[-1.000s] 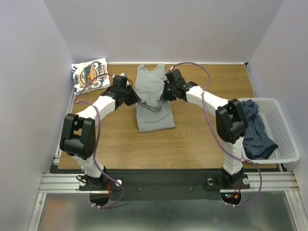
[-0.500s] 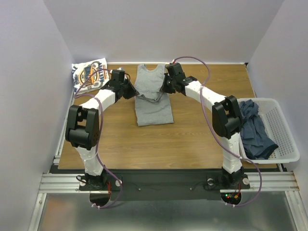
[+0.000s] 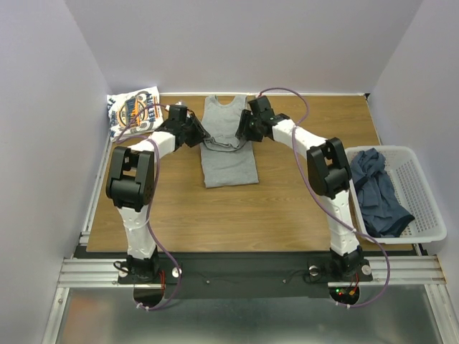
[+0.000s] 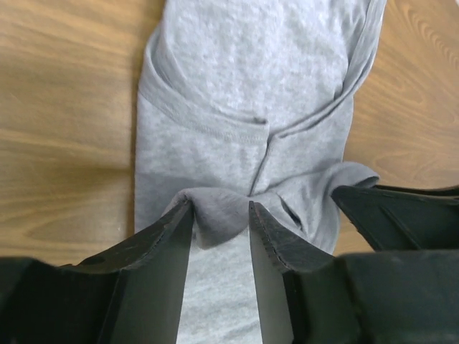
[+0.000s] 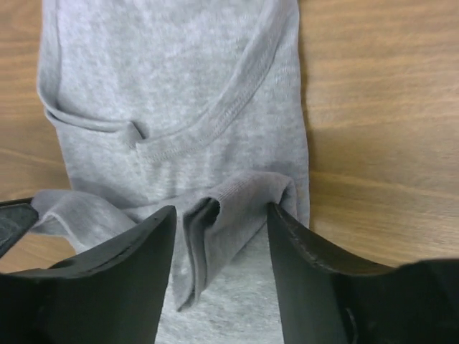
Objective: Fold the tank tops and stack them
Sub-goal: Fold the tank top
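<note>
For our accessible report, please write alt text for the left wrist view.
The left tool is open around a raised fold of a grey tank top lying on a wooden table. The right tool shows at the right edge.

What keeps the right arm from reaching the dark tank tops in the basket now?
Probably reachable, yes: the dark tank tops lie uncovered in the basket beside that arm. But the right gripper is still opening around a fold of the grey tank top and must move clear first.

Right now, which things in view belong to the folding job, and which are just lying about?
Job in hand:
grey tank top
printed white tank top
dark blue tank tops

Lying about:
white mesh basket, holding the dark blue ones
wooden table
</note>
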`<move>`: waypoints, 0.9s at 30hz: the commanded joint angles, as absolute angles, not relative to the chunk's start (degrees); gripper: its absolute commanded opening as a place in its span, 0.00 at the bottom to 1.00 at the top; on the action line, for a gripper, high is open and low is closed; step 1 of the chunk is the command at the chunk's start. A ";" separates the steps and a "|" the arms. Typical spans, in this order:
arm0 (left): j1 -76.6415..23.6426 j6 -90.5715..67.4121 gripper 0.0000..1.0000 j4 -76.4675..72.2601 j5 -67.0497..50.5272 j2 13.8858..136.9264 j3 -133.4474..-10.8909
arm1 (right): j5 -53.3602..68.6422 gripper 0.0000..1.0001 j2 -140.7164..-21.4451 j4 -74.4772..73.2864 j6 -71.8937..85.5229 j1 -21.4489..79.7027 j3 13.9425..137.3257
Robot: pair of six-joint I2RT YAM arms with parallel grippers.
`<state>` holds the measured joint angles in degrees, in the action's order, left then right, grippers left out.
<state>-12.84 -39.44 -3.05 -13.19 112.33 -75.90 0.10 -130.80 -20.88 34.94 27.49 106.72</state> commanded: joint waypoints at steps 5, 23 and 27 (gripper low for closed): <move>-9.58 -39.73 0.50 -6.68 -11.08 106.35 -76.55 | 0.35 0.68 -127.53 -18.81 32.78 26.81 111.53; -19.68 -40.08 0.00 -8.61 -15.55 103.09 -65.65 | -0.79 0.21 -116.54 -15.03 30.59 31.91 91.49; -20.21 -40.25 0.00 -8.61 -15.64 105.81 -67.67 | -0.26 0.21 -118.47 -15.12 30.41 31.90 93.07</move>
